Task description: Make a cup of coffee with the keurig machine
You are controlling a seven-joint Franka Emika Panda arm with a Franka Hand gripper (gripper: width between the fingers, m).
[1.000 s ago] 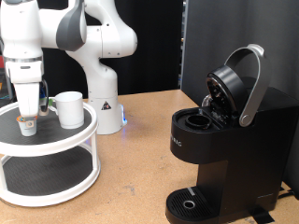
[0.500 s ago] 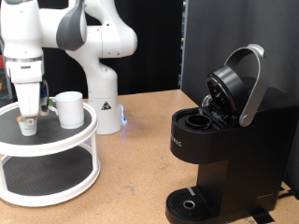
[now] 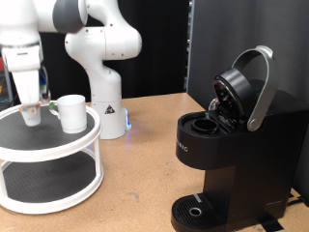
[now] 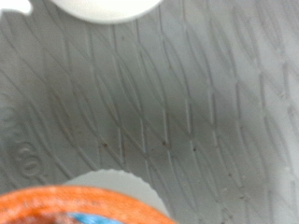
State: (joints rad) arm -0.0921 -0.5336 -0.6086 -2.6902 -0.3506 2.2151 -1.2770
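Note:
My gripper (image 3: 32,109) hangs over the exterior view's left part of a white two-tier round stand (image 3: 58,141). It is shut on a small coffee pod (image 3: 33,118) and holds it just above the top shelf. The white cup (image 3: 71,113) stands on that shelf just to the right of the gripper. The black keurig machine (image 3: 232,164) stands at the right with its silver-handled lid (image 3: 243,85) raised and its pod chamber open. In the wrist view the pod's orange rim (image 4: 89,198) shows close up, with the cup's edge (image 4: 98,7) beyond it.
The stand's grey ribbed shelf mat (image 4: 187,103) fills the wrist view. The arm's white base (image 3: 108,106) stands on the wooden table (image 3: 145,184) behind the stand. A dark panel closes off the back right.
The gripper has risen and shifted slightly, lifting the pod off the stand's top shelf. The cup and the machine have not moved.

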